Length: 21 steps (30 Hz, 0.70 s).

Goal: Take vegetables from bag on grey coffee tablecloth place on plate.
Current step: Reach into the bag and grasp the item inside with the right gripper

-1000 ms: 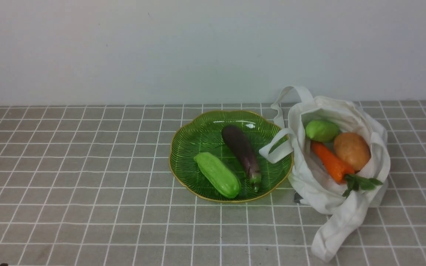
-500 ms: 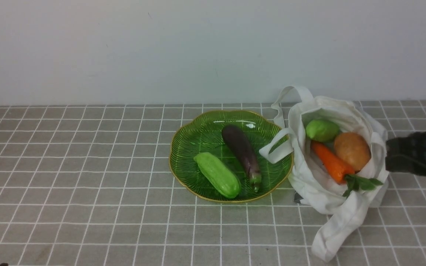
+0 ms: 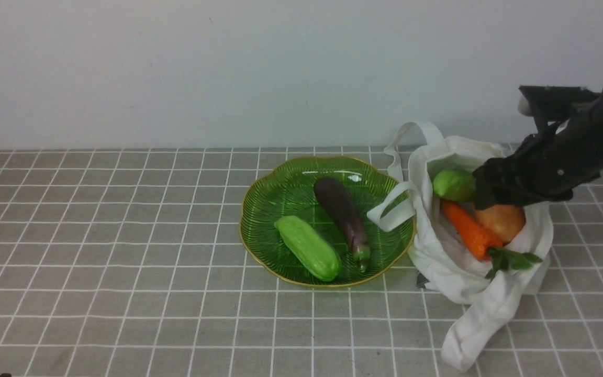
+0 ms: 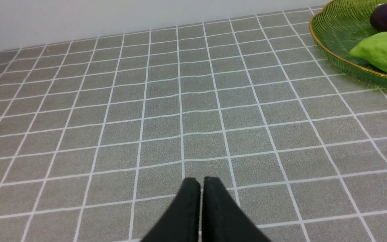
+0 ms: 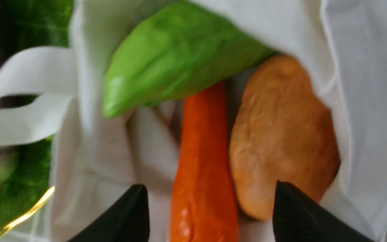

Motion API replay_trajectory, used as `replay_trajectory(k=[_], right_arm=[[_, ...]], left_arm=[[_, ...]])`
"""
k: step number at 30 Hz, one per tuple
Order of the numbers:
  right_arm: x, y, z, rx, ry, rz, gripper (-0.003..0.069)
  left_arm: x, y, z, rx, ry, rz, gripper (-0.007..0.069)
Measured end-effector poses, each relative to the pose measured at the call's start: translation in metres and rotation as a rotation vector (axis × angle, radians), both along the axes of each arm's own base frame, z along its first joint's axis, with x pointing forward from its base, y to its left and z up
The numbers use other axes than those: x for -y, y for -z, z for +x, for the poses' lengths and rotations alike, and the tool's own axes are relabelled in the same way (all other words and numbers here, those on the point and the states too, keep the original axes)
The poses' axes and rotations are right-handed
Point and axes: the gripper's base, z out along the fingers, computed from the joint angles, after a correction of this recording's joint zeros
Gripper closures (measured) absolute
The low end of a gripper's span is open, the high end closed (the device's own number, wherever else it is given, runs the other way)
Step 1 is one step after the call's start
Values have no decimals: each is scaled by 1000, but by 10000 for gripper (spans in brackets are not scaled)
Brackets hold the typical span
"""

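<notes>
The white bag (image 3: 464,277) lies open on the grey grid tablecloth (image 3: 123,235), right of the green plate (image 3: 275,193). Inside lie a light-green vegetable (image 3: 450,184), an orange carrot (image 3: 468,230) with green leaves and a tan potato (image 3: 505,221). My right gripper (image 3: 490,188) hovers just over the bag's mouth, partly covering the potato. In the right wrist view it (image 5: 210,195) is open, jaws straddling the carrot (image 5: 203,161) and potato (image 5: 281,134), with the green vegetable (image 5: 173,57) beyond. My left gripper (image 4: 201,183) is shut and empty over bare cloth.
On the plate lie a light-green gourd (image 3: 308,247) and a dark purple eggplant (image 3: 342,212). A bag handle (image 3: 390,207) rests over the plate's right rim. A white wall stands behind the table.
My right arm has come in from the right edge and moved left and down over the bag's mouth. Nothing else has moved.
</notes>
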Motion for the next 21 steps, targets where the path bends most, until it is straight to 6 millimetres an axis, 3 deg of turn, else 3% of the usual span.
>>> replay_trajectory(k=[4,16,21], right_arm=[[4,19,11,-18,30,-45,200],[15,41,22,-24,240,-93,195],[13,54,29,-24,246,-94,134]], left_arm=[[0,0,0,0,0,0,629],[0,0,0,0,0,0,629],[0,0,0,0,0,0,629]])
